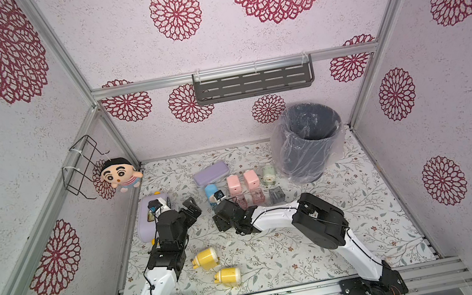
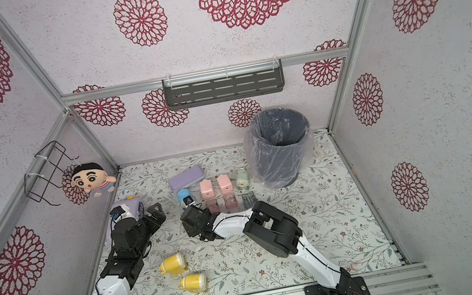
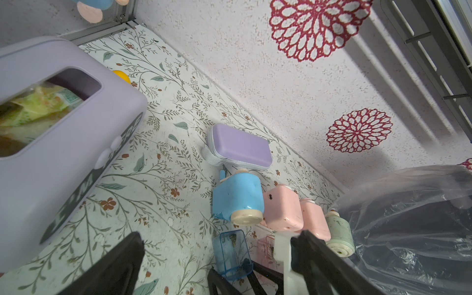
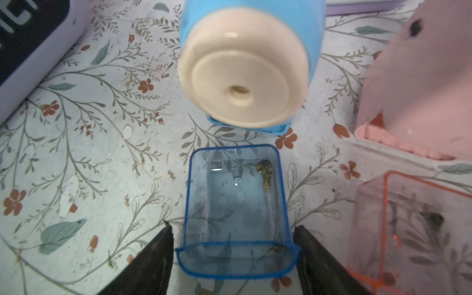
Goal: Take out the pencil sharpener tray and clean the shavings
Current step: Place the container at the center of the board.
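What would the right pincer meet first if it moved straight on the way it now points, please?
The right pincer would likely meet the blue tray, which lies between its jaws; the blue sharpener sits just beyond, though depth is unclear.

the pencil sharpener (image 4: 245,51) is sky blue with a cream front cap. its tray (image 4: 237,212) is clear blue with a darker blue rim. the shavings (image 4: 265,173) in it look tan-brown, perhaps olive, though the view is soft. the pink sharpeners (image 3: 282,209) are pale pink. the pink tray (image 4: 408,229) is clear pink with orange-red edges. the green sharpener (image 3: 341,233) is pale green with a cream cap. the yellow sharpeners (image 1: 205,257) are yellow and cream. the case (image 3: 241,146) and tissue box (image 3: 63,163) are lilac. the table cover (image 1: 355,216) is white with grey-green leafy sprigs and small red-brown flowers. the walls (image 1: 109,29) are speckled white with crimson lace-like flower medallions. the bin (image 1: 313,147) is dark grey under a clear liner.
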`<action>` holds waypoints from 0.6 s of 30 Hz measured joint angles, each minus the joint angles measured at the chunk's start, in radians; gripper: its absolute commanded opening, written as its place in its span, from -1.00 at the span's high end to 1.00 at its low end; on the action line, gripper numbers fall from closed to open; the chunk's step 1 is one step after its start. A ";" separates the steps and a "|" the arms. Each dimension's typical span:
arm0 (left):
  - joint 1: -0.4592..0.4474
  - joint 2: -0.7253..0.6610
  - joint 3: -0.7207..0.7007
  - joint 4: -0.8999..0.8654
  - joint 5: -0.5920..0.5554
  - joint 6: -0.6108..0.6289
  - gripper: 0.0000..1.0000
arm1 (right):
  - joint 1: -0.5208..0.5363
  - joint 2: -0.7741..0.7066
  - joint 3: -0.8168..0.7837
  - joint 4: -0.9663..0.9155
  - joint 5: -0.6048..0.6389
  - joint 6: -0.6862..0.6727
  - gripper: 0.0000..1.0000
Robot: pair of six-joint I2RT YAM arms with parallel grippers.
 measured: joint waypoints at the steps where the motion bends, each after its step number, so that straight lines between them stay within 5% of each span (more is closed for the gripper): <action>1: 0.000 -0.001 0.000 -0.005 0.001 -0.003 -0.95 | 0.000 -0.005 -0.002 -0.004 -0.002 -0.004 -0.68; 6: 0.000 -0.030 0.000 -0.050 -0.002 -0.020 -0.95 | 0.004 -0.100 -0.080 0.004 -0.026 -0.023 -0.95; 18: 0.002 -0.068 0.160 -0.304 0.026 -0.164 -0.95 | 0.004 -0.594 -0.459 0.105 -0.089 -0.023 -0.97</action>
